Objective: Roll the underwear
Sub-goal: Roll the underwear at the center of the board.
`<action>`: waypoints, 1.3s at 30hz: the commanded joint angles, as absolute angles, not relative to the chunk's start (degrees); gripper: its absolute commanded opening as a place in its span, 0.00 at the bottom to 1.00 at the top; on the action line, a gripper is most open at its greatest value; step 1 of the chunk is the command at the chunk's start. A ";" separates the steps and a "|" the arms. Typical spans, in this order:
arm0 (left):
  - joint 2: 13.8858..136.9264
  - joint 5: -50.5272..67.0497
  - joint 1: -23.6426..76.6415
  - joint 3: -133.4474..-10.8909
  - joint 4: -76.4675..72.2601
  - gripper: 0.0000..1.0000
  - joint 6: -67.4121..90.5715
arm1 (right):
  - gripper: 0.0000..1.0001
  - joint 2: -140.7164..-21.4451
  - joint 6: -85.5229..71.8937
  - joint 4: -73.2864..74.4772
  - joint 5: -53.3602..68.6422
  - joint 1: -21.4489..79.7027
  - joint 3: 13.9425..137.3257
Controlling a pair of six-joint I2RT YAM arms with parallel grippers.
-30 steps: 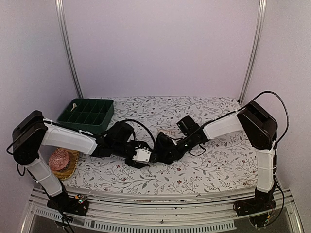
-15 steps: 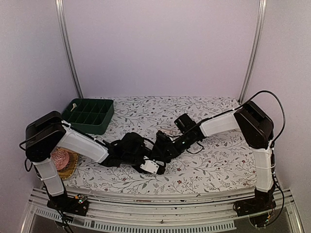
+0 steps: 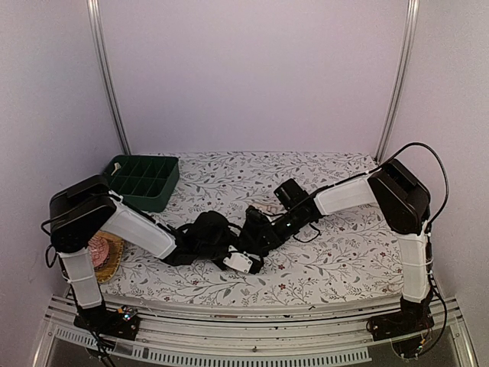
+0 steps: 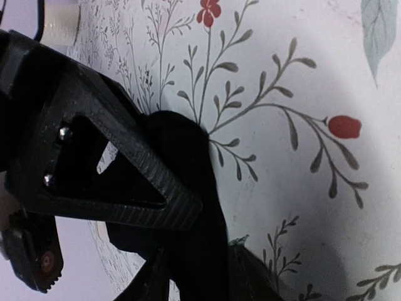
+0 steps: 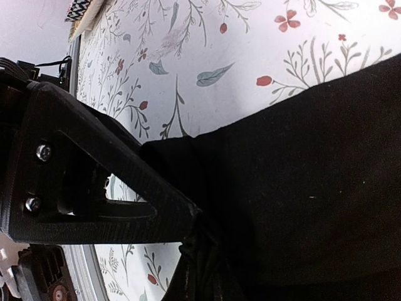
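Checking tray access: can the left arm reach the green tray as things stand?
Probably yes: the tray sits at the left rear, on its side, with nothing between, but the left gripper is busy at the underwear.

white arm shells [image 3: 137, 229], black joints [image 3: 76, 214], looping cables [image 3: 419, 144], ribbed black right gripper [image 5: 195, 239].

No lettering, label, brand mark or numeral is legible in any view; the table cover [image 3: 328, 260] carries only a floral print.
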State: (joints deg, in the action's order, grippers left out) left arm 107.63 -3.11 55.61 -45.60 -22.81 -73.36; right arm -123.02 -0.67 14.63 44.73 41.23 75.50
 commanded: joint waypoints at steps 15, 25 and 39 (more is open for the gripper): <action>112.12 -4.35 54.65 -47.88 -16.36 0.00 -70.64 | 0.11 -123.54 2.43 18.62 42.74 40.63 75.61; 110.62 6.85 52.43 -54.53 2.39 0.00 -64.25 | 0.49 -104.98 4.64 15.94 31.92 40.00 66.95; 121.45 29.55 45.11 -76.45 34.89 0.00 -56.82 | 0.58 -71.00 20.82 -8.90 9.15 49.11 31.94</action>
